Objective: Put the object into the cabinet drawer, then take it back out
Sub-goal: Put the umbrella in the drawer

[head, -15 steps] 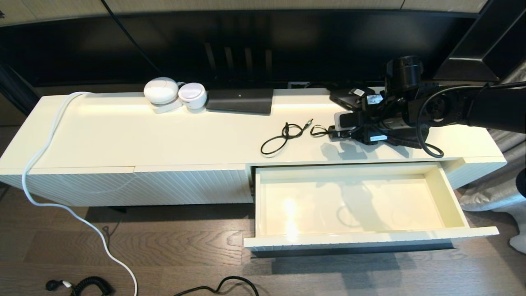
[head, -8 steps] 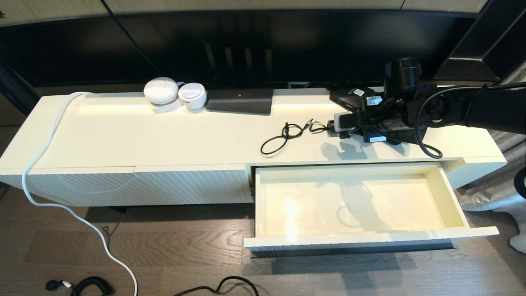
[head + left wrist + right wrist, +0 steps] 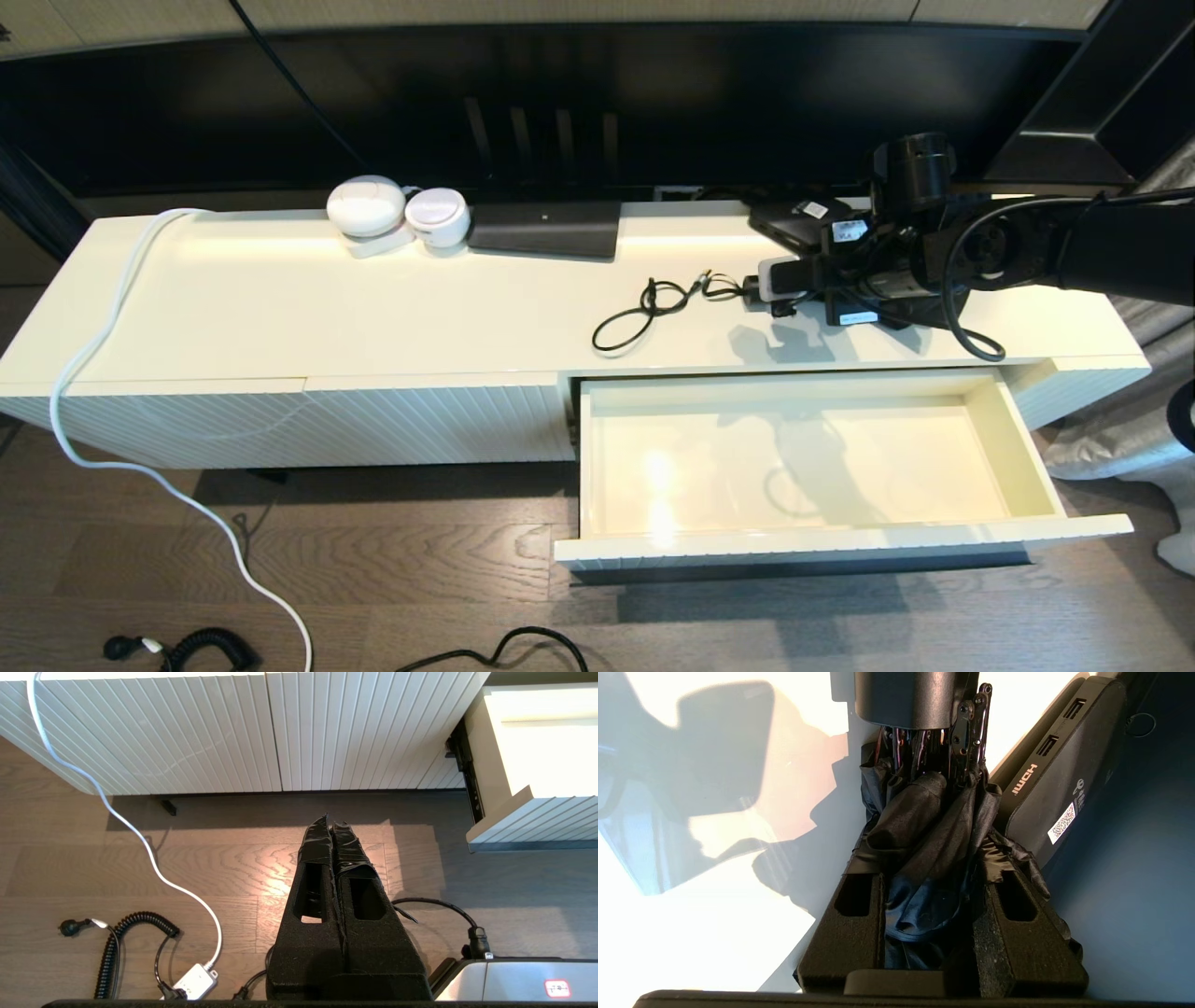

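Observation:
A folded black and navy umbrella (image 3: 924,826) sits between the fingers of my right gripper (image 3: 931,877), which is shut on its fabric. In the head view the right gripper (image 3: 831,285) is over the right part of the cabinet top. The umbrella's handle (image 3: 780,277) points left, with its strap loop hanging beside it. The cabinet drawer (image 3: 840,541) stands pulled out below, its glossy cream inside empty; its ribbed front corner (image 3: 537,816) also shows in the left wrist view. My left gripper (image 3: 331,821) is shut, empty and low over the wooden floor.
A black HDMI box (image 3: 1055,765) lies right beside the umbrella at the back. A thin black cable (image 3: 644,313) lies left of the handle. Two white round devices (image 3: 373,205) and a flat black box (image 3: 546,229) sit at the back. White and black cords (image 3: 140,840) trail on the floor.
My right gripper has closed on the umbrella. The drawer is unchanged.

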### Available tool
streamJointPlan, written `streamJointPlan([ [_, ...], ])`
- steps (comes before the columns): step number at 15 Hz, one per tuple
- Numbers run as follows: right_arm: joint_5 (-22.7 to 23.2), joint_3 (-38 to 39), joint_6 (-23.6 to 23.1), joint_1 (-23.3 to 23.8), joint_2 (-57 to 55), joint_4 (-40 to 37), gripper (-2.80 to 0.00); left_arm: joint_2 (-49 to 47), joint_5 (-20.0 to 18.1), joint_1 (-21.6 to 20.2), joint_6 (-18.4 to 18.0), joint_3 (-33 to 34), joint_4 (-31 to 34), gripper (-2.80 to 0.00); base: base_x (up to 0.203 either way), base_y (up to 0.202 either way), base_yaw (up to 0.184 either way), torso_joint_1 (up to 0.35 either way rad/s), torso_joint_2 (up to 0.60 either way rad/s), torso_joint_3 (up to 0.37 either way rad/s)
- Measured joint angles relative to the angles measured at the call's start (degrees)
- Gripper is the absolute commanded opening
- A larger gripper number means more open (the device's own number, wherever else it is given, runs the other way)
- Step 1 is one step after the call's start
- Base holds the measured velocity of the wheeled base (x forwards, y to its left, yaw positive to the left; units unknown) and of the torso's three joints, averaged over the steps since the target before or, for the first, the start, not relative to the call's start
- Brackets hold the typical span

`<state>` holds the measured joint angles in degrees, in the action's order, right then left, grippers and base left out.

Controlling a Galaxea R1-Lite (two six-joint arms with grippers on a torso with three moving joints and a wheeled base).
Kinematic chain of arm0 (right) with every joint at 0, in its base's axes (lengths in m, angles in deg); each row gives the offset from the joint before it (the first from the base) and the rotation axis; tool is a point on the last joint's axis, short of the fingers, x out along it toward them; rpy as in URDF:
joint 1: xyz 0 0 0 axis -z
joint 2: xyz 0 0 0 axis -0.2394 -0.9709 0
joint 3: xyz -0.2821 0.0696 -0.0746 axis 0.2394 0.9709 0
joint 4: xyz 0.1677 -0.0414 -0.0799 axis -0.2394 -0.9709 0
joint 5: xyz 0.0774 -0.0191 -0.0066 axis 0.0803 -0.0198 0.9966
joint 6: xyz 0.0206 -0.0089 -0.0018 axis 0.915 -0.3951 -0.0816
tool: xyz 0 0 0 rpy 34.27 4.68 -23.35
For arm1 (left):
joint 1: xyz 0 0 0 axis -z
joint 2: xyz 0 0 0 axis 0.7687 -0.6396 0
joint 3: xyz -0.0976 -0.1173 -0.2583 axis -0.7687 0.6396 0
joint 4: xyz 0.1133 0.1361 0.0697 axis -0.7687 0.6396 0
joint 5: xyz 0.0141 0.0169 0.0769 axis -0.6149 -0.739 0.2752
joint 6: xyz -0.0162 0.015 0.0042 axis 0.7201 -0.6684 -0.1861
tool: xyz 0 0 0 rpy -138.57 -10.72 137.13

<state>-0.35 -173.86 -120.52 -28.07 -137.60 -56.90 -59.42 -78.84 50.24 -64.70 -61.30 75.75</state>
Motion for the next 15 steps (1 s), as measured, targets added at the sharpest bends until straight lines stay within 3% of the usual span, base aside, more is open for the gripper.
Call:
streamJointPlan([
  [15,-6.17,5.30,4.00,-1.85,18.81,-13.44,-2.80,0.00,0.00,0.00,0.00,0.00,0.00,-2.80,0.000,0.000,0.000,0.000,0.00,0.000],
])
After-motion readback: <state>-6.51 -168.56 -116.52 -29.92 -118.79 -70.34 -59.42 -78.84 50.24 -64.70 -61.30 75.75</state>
